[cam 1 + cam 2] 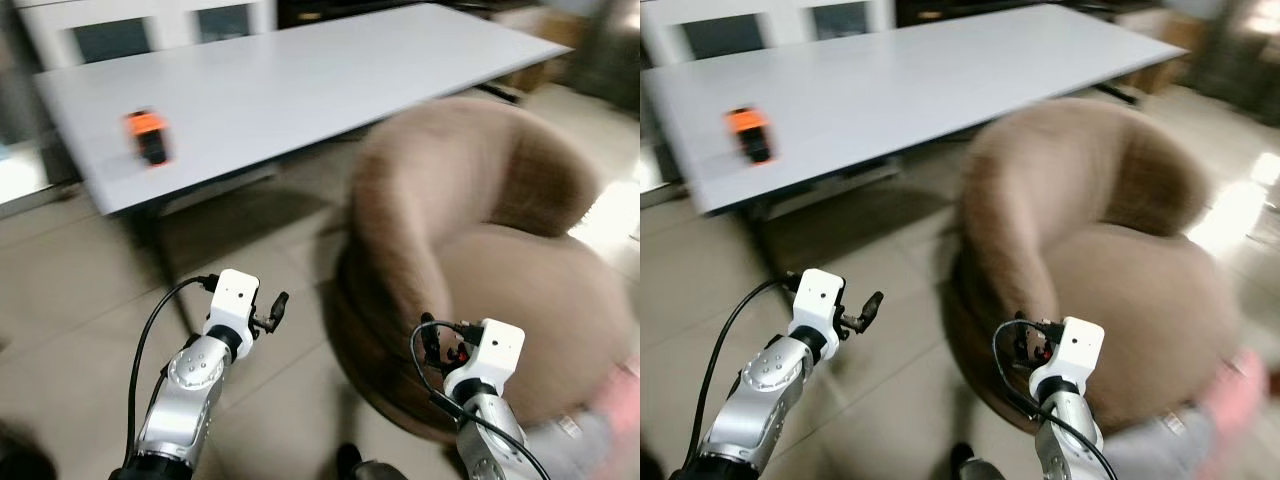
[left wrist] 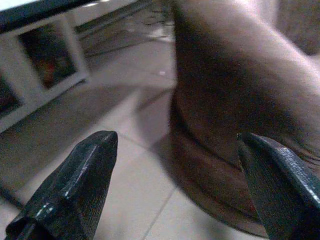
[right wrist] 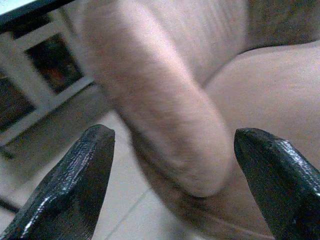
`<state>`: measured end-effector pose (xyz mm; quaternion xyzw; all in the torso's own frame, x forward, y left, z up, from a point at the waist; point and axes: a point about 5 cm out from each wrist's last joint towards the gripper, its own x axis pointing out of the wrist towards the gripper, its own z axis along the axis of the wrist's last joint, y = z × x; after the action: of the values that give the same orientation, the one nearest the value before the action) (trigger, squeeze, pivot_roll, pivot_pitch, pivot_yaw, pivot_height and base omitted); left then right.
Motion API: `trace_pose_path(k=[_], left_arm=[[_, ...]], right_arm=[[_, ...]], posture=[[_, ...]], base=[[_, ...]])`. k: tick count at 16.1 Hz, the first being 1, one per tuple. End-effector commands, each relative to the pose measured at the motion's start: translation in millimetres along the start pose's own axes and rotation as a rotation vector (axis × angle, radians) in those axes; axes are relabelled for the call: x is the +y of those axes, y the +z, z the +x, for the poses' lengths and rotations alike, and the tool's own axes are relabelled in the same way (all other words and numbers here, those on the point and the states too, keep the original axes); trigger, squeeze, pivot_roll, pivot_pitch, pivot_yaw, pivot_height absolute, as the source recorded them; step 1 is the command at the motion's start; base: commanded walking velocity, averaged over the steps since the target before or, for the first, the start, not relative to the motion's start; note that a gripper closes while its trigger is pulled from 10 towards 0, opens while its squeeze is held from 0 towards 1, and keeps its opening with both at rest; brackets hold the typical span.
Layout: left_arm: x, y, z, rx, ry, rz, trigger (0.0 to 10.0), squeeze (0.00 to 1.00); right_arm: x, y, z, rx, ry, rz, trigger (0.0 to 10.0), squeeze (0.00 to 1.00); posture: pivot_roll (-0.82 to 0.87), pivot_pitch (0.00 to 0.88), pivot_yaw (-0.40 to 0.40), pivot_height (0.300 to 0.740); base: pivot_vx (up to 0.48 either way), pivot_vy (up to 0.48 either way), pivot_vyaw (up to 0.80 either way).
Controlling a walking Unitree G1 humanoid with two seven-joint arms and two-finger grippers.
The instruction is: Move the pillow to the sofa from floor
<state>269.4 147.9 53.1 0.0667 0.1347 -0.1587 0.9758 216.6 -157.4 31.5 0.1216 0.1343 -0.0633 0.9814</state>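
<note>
While the blurred head views suggest the robot is walking, both arms ride raised with the left gripper [image 2: 170, 185] and right gripper [image 3: 172, 180] spread wide and empty facing the brown sofa [image 1: 480, 260], and the pillow cannot be identified.

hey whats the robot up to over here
The robot stands facing a round brown armchair beside a long white table. Both arms are raised in front of it. The left end effector and the right end effector are open and hold nothing. A small orange and black object sits on the table. The head views are blurred.
</note>
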Motion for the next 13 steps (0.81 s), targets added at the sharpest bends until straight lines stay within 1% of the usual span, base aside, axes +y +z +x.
trace_pose_path(k=[1, 2, 3, 4, 5, 7, 8, 9, 10, 12, 13], left_arm=[[-5.8, 3.9, 0.9, -0.021, -0.04, 0.012, 10.0, 0.0], [-7.1, 7.3, 0.2, -0.058, -0.052, 0.036, 10.0, 0.0], [-6.4, 7.7, 0.6, -0.07, -0.053, 0.052, 10.0, 0.0], [-3.9, 7.9, 0.9, -0.077, -0.044, 0.055, 10.0, 0.0], [-1.4, 8.0, 1.2, -0.083, -0.037, 0.054, 10.0, 0.0], [5.2, 8.7, 1.5, -0.099, -0.014, 0.085, 10.0, 0.0], [6.3, 11.2, 1.4, -0.118, -0.033, 0.079, 10.0, 0.0], [4.4, 14.6, 0.6, -0.142, -0.061, 0.059, 10.0, 0.0], [3.2, 16.2, 0.9, -0.152, -0.068, 0.056, 10.0, 0.0], [-2.7, 17.9, 1.7, -0.173, -0.103, 0.068, 10.0, 0.0], [-6.0, 16.5, 1.6, -0.177, -0.129, 0.068, 10.0, 0.0]], right_arm=[[-3.5, 3.3, -0.7, -0.018, -0.025, -0.037, 10.0, 0.0], [-6.9, 4.5, -1.6, -0.03, -0.039, -0.072, 10.0, 0.0], [-11.0, 6.7, -3.1, -0.057, -0.047, -0.115, 10.0, 0.0], [-13.1, 7.2, -4.5, -0.056, -0.044, -0.14, 10.0, 0.0], [-14.0, 7.1, -5.9, -0.047, -0.027, -0.155, 10.0, 0.0], [-15.0, 8.4, -10.6, -0.042, -0.013, -0.169, 10.0, 0.0], [-16.1, 8.9, -14.1, -0.037, -0.019, -0.18, 10.0, 0.0], [-17.0, 8.6, -15.9, -0.033, -0.029, -0.18, 10.0, 0.0], [-17.4, 8.7, -16.5, -0.034, -0.035, -0.177, 10.0, 0.0], [-18.0, 5.9, -19.8, -0.027, -0.044, -0.181, 10.0, 0.0], [-18.6, 4.3, -24.2, -0.027, -0.049, -0.194, 10.0, 0.0]], posture=[[0.04, 0.004, -0.004, 0.74], [0.04, 0.004, -0.004, 0.74], [0.03, 0.0, -0.005, 0.74], [0.03, 0.0, -0.005, 0.74], [0.03, 0.0, -0.005, 0.74], [0.03, 0.0, -0.005, 0.74], [0.01, 0.0, -0.01, 0.74], [0.01, 0.0, -0.012, 0.74], [0.01, 0.0, -0.014, 0.74], [0.0, 0.0, -0.01, 0.74], [0.0, 0.0, -0.006, 0.74]], base=[[0.0, 0.0, -0.8], [0.0, 0.0, -0.8], [0.0, 0.0, -0.8], [0.0, 0.0, -0.8], [0.0, 0.0, -0.8], [0.0, 0.0, -0.8], [0.0, 0.0, -0.8], [0.0, 0.0, -0.8], [0.0, 0.0, -0.8], [0.0, 0.0, -0.8], [0.0, 0.0, -0.8]])
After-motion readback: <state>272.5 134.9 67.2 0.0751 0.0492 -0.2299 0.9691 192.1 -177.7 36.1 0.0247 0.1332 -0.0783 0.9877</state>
